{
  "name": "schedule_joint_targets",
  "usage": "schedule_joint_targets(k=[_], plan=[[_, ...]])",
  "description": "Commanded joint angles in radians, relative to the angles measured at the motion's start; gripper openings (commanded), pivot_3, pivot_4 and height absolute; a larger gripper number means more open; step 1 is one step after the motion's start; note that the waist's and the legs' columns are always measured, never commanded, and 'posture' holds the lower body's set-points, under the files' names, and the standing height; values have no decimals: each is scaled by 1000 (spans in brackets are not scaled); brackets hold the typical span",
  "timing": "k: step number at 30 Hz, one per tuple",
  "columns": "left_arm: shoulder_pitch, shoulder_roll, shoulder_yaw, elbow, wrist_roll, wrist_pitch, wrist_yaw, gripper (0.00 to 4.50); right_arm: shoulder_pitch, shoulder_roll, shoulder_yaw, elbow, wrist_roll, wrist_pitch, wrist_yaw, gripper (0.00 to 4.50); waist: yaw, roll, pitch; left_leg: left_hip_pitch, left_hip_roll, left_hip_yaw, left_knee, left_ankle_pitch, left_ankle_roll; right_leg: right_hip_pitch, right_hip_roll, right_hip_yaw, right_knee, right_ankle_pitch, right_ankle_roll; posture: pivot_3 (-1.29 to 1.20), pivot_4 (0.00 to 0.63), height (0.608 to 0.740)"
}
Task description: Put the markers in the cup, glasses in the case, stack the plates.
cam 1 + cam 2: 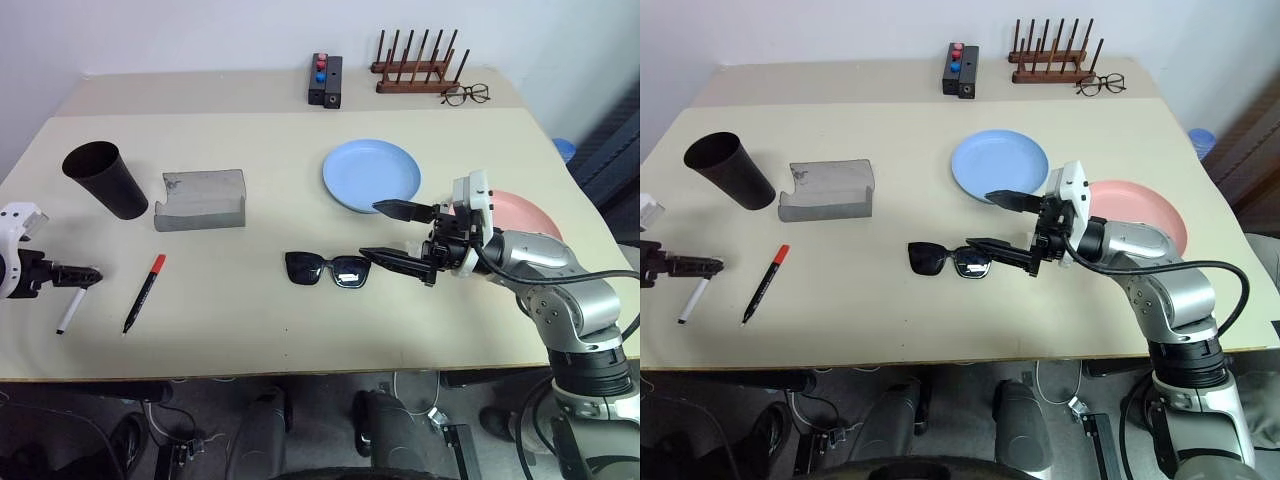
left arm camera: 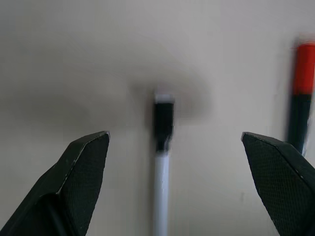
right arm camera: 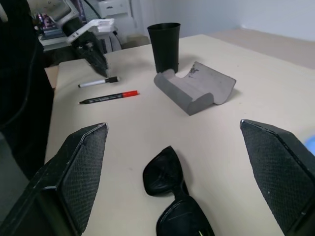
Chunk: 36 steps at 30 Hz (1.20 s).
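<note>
Seemingly unmarked cup (image 1: 106,179), markers (image 1: 144,292), no readable writing

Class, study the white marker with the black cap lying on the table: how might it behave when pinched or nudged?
The white marker looks slim and round, so a nudge would probably roll it. It seems light and stiff. Its smooth barrel might slip between the left pincer tips.

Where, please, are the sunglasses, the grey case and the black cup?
sunglasses (image 1: 327,269), left eye view, on the dark lenses.
grey case (image 1: 201,201), left eye view, on its felt body.
black cup (image 1: 729,170), right eye view, on its side wall.
</note>
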State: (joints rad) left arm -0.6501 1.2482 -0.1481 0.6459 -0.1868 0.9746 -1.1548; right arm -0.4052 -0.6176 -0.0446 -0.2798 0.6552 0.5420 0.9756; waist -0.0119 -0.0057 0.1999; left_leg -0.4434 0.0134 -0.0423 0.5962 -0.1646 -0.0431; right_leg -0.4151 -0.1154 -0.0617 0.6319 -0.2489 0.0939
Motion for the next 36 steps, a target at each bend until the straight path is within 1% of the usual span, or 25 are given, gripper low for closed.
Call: schedule_joint_targets(k=[1,5,9,11,16,19,20,22,24,25,26,27,29,32,34,36], plan=[[-104,9,-55,81,80,-43,-55,4455,-9,-7,-24,-21,2,-23,1,4406,2,-2,1,0,0,0,0,0,0,0,0,0,0,0,0,0,150,740],[-208,-35,-130,205,159,-81,-116,4455,-6,-2,-22,-23,-3,-31,-1,4406,3,-4,0,-1,1,1,1,0,0,0,0,0,0,0,0,0,150,740],[-282,-82,-163,319,222,-126,-148,4455,-7,1,-23,-24,-3,-34,-5,4406,1,-6,1,0,1,4,1,0,0,0,0,2,0,1,3,0,150,740],[-307,-108,-168,359,242,-138,-152,4455,0,-2,-27,-30,-3,-38,-5,4406,0,-8,1,-1,1,4,1,0,0,0,0,2,0,2,3,0,150,740],[-342,-160,-169,430,286,-179,-136,4455,3,-4,-30,-28,-8,-46,-10,4406,0,-9,1,0,1,4,1,0,0,0,0,2,0,2,4,0,150,740],[-341,-177,-169,460,309,-198,-130,3666,1,-6,-35,-21,-12,-52,-9,4406,1,-9,0,0,1,5,1,0,0,0,0,3,1,2,4,0,150,740],[-335,-180,-169,466,315,-200,-133,3259,1,-6,-37,-18,-14,-56,-9,4406,0,-9,0,0,1,5,1,0,0,0,0,3,1,2,4,0,150,740],[-324,-184,-167,473,324,-201,-144,2290,1,-7,-39,-15,-17,-59,-8,4406,0,-9,0,0,1,6,2,0,0,0,0,4,1,2,4,0,150,740],[-318,-186,-165,476,331,-205,-150,1176,0,-6,-38,-14,-20,-61,-7,4406,0,-9,0,1,1,6,2,0,0,0,0,4,1,3,5,0,150,740],[-317,-187,-161,476,332,-205,-150,765,0,-5,-37,-13,-21,-62,-8,4406,0,-9,0,1,1,6,2,0,0,0,0,4,1,3,5,0,150,740],[-316,-187,-159,475,334,-205,-152,234,0,-4,-36,-12,-22,-63,-8,4406,0,-9,0,1,1,7,2,0,0,0,0,4,1,3,5,0,150,740],[-316,-188,-157,475,336,-205,-154,41,-2,-4,-34,-11,-22,-65,-8,4406,0,-9,0,1,1,7,2,0,0,0,0,4,1,3,5,0,150,740],[-316,-180,-149,468,337,-212,-155,41,-5,-1,-31,-8,-25,-68,-10,4406,0,-9,0,1,1,7,2,0,0,0,0,4,2,3,5,0,150,740],[-307,-124,-111,405,317,-228,-180,41,-7,-3,-31,0,-28,-73,-4,4406,0,-9,0,1,1,7,2,0,0,0,0,5,2,3,5,0,150,740],[-285,-91,-81,356,306,-248,-184,41,-6,-4,-31,4,-30,-76,0,4406,0,-10,0,1,1,7,2,0,0,0,0,5,2,3,5,0,150,740],[-238,-43,-30,262,257,-255,-235,41,-6,1,-28,7,-40,-90,-2,4406,-2,-11,0,0,1,7,2,0,0,-1,0,5,2,3,5,0,150,740]])
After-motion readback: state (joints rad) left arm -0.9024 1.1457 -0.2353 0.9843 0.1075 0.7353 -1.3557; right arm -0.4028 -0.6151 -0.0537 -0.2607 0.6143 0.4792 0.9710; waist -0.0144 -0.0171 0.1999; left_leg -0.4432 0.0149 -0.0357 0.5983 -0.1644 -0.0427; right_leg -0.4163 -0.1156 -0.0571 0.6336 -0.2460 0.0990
